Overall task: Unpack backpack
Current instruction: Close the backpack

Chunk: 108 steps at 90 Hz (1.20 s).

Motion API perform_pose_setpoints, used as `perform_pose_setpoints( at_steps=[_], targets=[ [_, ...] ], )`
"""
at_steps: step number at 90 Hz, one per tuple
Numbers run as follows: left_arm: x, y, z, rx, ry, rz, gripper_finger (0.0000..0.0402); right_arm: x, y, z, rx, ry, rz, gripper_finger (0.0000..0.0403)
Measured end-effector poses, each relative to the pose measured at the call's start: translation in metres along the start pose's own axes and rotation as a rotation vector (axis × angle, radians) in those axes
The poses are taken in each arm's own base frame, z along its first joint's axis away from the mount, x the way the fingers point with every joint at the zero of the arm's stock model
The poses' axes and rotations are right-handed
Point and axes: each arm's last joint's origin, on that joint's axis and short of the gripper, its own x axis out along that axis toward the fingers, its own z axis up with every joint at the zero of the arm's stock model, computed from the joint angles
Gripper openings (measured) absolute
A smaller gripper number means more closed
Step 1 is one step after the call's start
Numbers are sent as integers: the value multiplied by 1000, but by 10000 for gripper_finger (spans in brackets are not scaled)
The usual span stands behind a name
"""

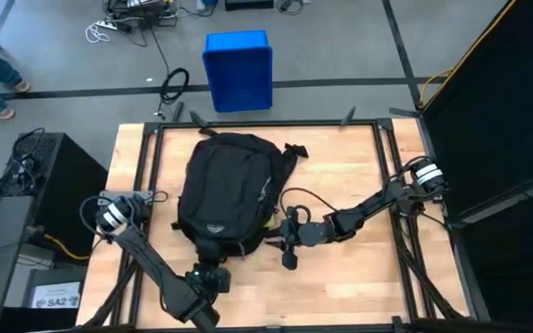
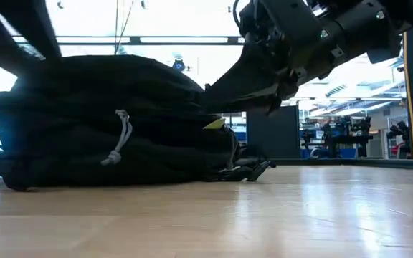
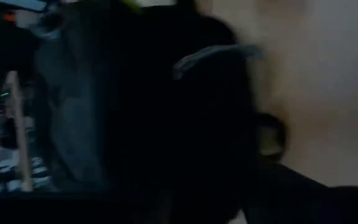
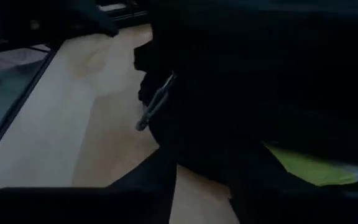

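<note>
the backpack [image 1: 228, 192] lies flat mid-table. left gripper [image 1: 209, 275] at its 6 o'clock, right gripper [image 1: 290, 231] at 3; i cannot tell if either's fingers are apart. no writing can be read on it.

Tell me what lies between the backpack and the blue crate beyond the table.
In the high view, only bare wood, the table's dark far rail and grey floor lie between the backpack and the blue crate.

Both wrist views are rendered dim and blurred; in the low view, the large black fabric backpack [image 2: 113, 122] is silhouetted against bright backlight.
</note>
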Motion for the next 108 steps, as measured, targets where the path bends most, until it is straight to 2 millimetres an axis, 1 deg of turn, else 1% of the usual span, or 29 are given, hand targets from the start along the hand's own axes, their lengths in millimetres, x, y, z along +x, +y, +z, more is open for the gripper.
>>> perform_pose_setpoints(
  at_steps=[12, 24, 31, 43, 56, 63, 76, 96, 108],
  targets=[
    [6, 4, 3, -21, 13, 6, 190, 0, 0, 1, 3, -7, 1, 129],
    [13, 8, 7, 7, 35, 7, 241, 0, 0, 1, 4, -9, 1, 146],
    [9, 12, 11, 3, 29, 9, 267, 0, 0, 1, 4, -10, 1, 154],
    [0, 17, 20, -30, -39, 26, 296, 0, 0, 1, 4, -9, 1, 163],
    [0, 19, 22, -19, -64, 61, 310, 0, 0, 1, 4, -10, 1, 169],
    [9, 21, 20, -11, -39, 75, 312, 0, 0, 1, 4, -10, 1, 171],
    [38, 24, 22, -100, 69, 3, 315, 0, 0, 2, 6, -15, 3, 175],
    [73, 29, 19, -127, 161, -29, 315, 0, 1, 2, 6, -8, 24, 179],
    [90, 25, 18, -148, 173, -93, 315, 0, 1, 2, 6, -8, 24, 175]
  ],
)
